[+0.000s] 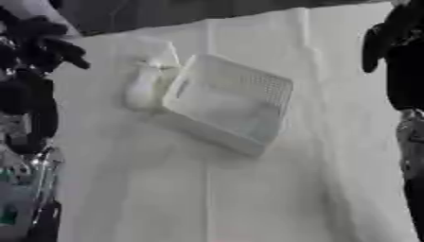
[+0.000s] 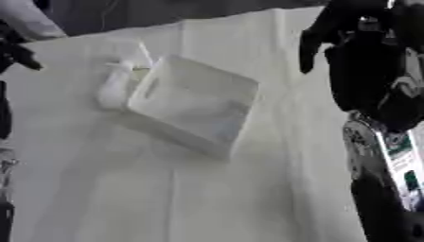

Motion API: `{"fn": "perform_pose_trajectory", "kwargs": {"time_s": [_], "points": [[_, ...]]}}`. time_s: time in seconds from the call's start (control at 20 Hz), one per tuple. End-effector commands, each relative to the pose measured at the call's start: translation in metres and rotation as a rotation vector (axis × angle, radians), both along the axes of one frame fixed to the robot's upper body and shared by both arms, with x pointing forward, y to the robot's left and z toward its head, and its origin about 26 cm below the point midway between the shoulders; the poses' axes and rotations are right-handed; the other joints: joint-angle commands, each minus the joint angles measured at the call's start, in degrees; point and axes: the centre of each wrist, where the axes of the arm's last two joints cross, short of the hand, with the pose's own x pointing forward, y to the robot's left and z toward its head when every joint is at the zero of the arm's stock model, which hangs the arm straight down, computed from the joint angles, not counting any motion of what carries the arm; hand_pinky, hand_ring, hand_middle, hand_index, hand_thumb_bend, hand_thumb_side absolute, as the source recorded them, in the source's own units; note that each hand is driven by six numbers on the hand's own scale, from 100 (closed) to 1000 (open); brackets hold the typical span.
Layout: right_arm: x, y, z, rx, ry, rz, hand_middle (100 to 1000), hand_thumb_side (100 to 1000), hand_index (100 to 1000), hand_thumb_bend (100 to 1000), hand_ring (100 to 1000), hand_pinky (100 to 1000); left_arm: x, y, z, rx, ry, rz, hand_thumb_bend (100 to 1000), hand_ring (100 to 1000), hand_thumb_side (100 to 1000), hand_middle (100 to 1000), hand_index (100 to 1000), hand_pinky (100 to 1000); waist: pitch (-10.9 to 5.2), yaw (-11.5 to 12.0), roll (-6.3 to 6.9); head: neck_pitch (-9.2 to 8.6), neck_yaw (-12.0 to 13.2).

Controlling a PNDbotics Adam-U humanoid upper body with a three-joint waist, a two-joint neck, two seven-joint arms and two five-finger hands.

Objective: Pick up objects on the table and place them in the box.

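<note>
A white box [image 1: 228, 101] with perforated walls sits askew in the middle of the white table, and I see nothing inside it. Against its left wall lies a white elongated object [image 1: 142, 87] shaped like a bottle. Something pale and thin [image 1: 163, 56] sticks up just behind that object. My left hand [image 1: 46, 45] hovers at the upper left, apart from the bottle-like object and holding nothing that I can see. At the upper right, my right hand [image 2: 331, 28] hangs above the table's far right part, fingers relaxed and pointing down, empty.
A creased white cloth [image 1: 207, 198] covers the table. Its dark far edge [image 1: 165, 14] runs along the top. My left arm [image 1: 29, 123] fills the left border and my right arm [image 2: 373, 94] the right border.
</note>
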Motion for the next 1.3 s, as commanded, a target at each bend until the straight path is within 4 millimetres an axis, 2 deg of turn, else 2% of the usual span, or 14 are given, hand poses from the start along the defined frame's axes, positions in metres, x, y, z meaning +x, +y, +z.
{"fn": "perform_pose_trajectory", "kwargs": {"time_s": [0.05,0.3,0.45,0.5,0.55,0.6,0.65,0.7,0.85,0.9,0.95,1.05,1.3], "points": [[-0.001,-0.001,0.003,-0.001,-0.01,-0.004,520,851,717,100,414,249,-0.003,0.004,0.006,0.029,-0.016,0.002,431,556,824,646,794,437,-0.76,0.03,-0.19,0.01,0.56],[-0.001,-0.001,0.003,-0.002,-0.008,-0.007,518,849,716,100,413,248,-0.004,0.012,0.009,0.072,-0.024,0.026,424,575,819,666,797,441,-0.65,-0.09,-0.14,0.01,0.96],[-0.001,-0.001,0.002,-0.006,-0.007,-0.01,517,848,715,100,413,247,-0.007,0.025,0.011,0.14,-0.024,0.075,438,584,801,675,796,439,-0.65,-0.25,-0.08,0.01,1.06],[-0.001,-0.002,0.002,-0.009,-0.006,-0.011,517,847,715,100,412,247,-0.009,0.032,0.013,0.193,-0.01,0.103,571,592,692,679,799,435,-0.66,-0.3,0.04,0.01,1.09],[-0.001,-0.002,0.001,-0.012,-0.004,-0.011,517,847,715,100,412,247,-0.011,0.039,0.014,0.253,0.014,0.141,571,592,692,679,799,435,-0.7,-0.37,0.15,0.01,1.15],[-0.002,-0.002,0.001,-0.016,0.0,-0.012,516,845,715,100,411,246,-0.013,0.044,0.016,0.299,0.045,0.184,705,569,583,664,788,388,-0.75,-0.44,0.3,0.01,1.19],[-0.002,-0.002,0.0,-0.019,0.002,-0.011,516,845,715,100,412,246,-0.014,0.048,0.017,0.329,0.079,0.229,686,575,601,668,791,401,-0.8,-0.54,0.42,0.01,1.27],[-0.002,-0.002,0.0,-0.023,0.005,-0.011,515,844,715,100,411,246,-0.016,0.051,0.018,0.352,0.117,0.273,760,563,557,664,785,367,-0.82,-0.66,0.56,0.01,1.29],[-0.002,-0.002,-0.001,-0.03,0.008,-0.008,514,843,714,100,411,245,-0.018,0.057,0.022,0.425,0.208,0.387,805,553,551,659,785,355,-0.89,-0.99,0.76,0.01,1.37],[-0.002,-0.002,-0.001,-0.031,0.009,-0.007,513,843,714,100,411,245,-0.018,0.058,0.024,0.447,0.23,0.415,846,523,543,630,763,318,-0.93,-1.07,0.79,0.01,1.41],[-0.002,-0.002,-0.001,-0.032,0.01,-0.005,513,843,714,100,411,245,-0.018,0.06,0.026,0.467,0.251,0.445,837,527,546,633,766,323,-0.98,-1.17,0.81,0.01,1.46],[-0.002,-0.001,-0.002,-0.033,0.012,-0.002,513,844,713,100,411,246,-0.017,0.061,0.032,0.491,0.289,0.5,915,501,530,608,743,290,-1.12,-1.37,0.85,0.01,1.41],[-0.003,-0.001,-0.003,-0.037,0.019,0.001,512,842,713,100,410,246,-0.008,0.07,0.04,0.579,0.438,0.587,965,509,578,613,750,282,-1.53,-1.69,1.08,0.01,1.14]]}}
